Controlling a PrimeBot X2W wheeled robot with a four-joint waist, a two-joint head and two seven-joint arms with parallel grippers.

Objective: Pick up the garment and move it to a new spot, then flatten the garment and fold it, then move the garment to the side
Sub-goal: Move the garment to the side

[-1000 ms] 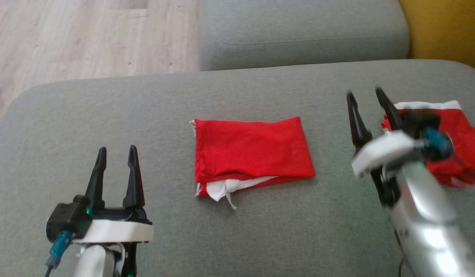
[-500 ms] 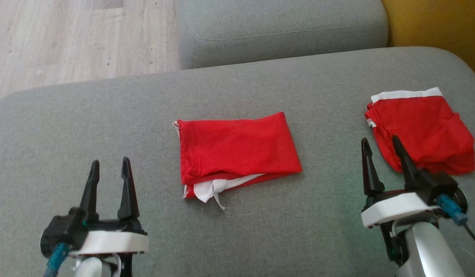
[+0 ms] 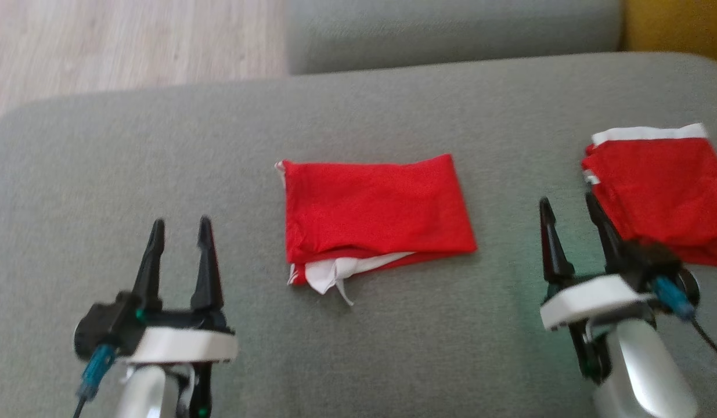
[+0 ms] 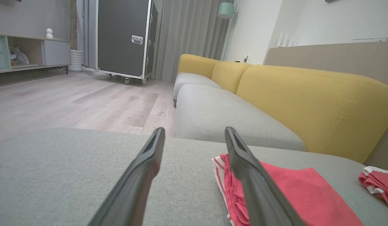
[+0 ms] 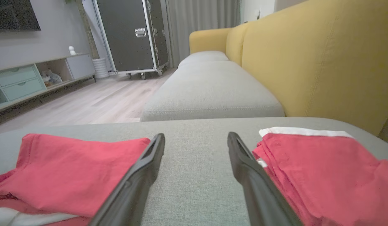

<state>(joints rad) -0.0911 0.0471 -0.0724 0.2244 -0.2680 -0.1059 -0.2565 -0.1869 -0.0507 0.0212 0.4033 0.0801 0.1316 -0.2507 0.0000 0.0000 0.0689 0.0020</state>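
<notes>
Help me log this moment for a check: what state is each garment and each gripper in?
Middle garment: folded, flat on the cushion, white trim showing at its near edge.
Right garment: folded, lying on the cushion.
Left gripper: open, empty.
Right gripper: open, empty.

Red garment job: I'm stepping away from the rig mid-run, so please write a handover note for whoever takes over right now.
Left gripper: open, empty, over the grey cushion, left of the centre garment.
Right gripper: open, empty, between the two garments.
Centre garment: red, folded flat mid-cushion, white fabric poking out at its near edge.
Side garment: red with a white band, folded at the cushion's right end.
Done: the centre garment looks folded.
Left: probably moving it to the side.
</notes>
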